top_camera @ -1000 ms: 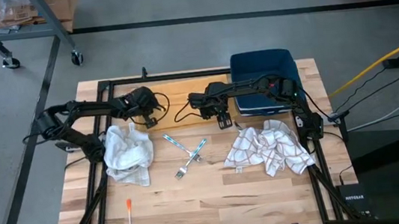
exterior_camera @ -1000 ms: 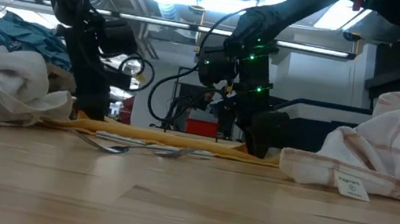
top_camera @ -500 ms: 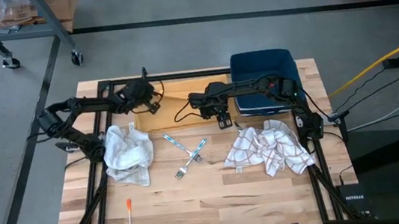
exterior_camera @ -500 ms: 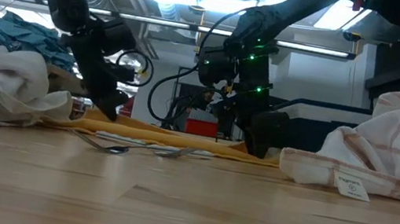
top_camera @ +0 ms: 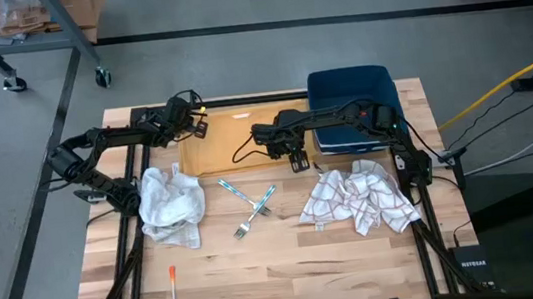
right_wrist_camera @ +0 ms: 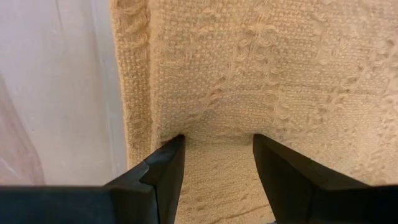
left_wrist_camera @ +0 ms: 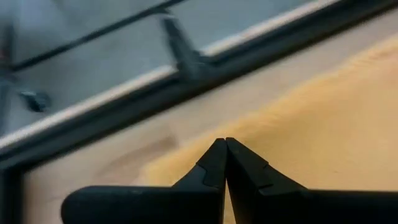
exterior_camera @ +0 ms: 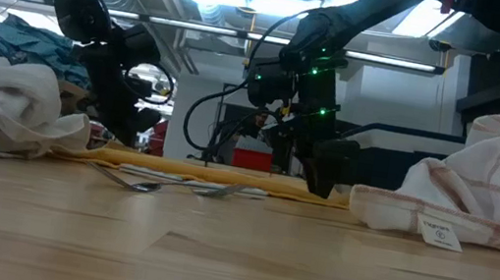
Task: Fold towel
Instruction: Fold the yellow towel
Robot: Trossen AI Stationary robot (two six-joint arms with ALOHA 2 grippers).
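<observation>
A yellow towel (top_camera: 240,140) lies spread flat on the far middle of the table, showing as a thin yellow band (exterior_camera: 206,171) in the low view. My left gripper (top_camera: 194,128) is shut and hangs over the towel's far-left corner (left_wrist_camera: 186,165), a little above the table (exterior_camera: 132,134). My right gripper (top_camera: 298,162) is open and points down at the towel's near-right corner, close to the hem (right_wrist_camera: 134,93). The weave fills most of the right wrist view. My left gripper (left_wrist_camera: 224,144) has its shut tips close over the towel's corner; I cannot tell whether it touches the cloth. My right gripper (right_wrist_camera: 217,155) comes from above with both open fingertips (right_wrist_camera: 165,162) set down on the towel (right_wrist_camera: 214,134) beside its hem. The weave puckers between the tips. The towel lies flat on the table.
A crumpled white towel (top_camera: 170,206) lies near the left arm and a checked towel (top_camera: 363,197) at the right. Crossed cutlery (top_camera: 253,206) sits in the middle, a blue bin (top_camera: 353,109) at the far right, and an orange-handled utensil (top_camera: 173,281) near the front edge.
My left gripper has moved from the towel's near-left part toward the table's far edge, rising off the table and ending over the far-left corner. More of the yellow towel shows uncovered now.
</observation>
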